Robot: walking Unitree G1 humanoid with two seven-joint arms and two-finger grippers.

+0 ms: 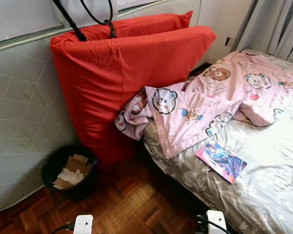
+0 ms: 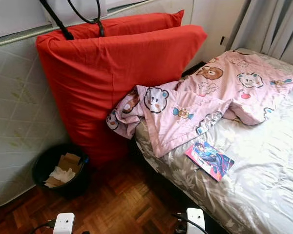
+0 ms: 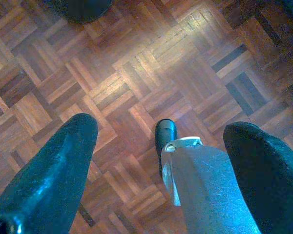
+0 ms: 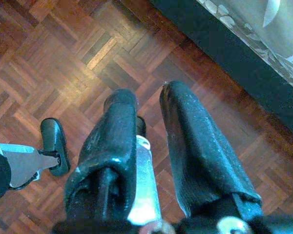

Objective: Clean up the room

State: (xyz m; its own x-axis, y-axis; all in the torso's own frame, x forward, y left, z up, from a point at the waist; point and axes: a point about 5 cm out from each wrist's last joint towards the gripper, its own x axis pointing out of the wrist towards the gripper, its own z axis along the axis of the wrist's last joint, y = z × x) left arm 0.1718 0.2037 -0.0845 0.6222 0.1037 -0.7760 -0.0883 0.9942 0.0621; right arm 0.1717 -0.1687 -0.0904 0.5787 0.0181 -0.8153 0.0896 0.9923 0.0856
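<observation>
Bedroom corner seen from the robot's head, both arms hanging idle above a parquet floor [image 3: 136, 73].

The left gripper [image 3: 158, 141] points down at bare wood, its two black fingers spread wide apart and holding nothing; the right gripper [image 4: 149, 122] also points at the floor, fingers nearly closed with a narrow gap between them, holding nothing, the dark edge of the bed [image 4: 244, 73] just beyond it; ahead of both grippers a black wastebasket [image 1: 68, 170] with cardboard and crumpled paper inside stands against a red cushion [image 1: 117, 73]; ahead and to the right, a pink cartoon-bear blanket [image 1: 205, 102] lies rumpled across the bed; a colourful book [image 1: 220, 162] lies on the grey sheet touching the blanket's near edge; a pale mattress [image 1: 19, 122] leans upright beside the cushion.
</observation>
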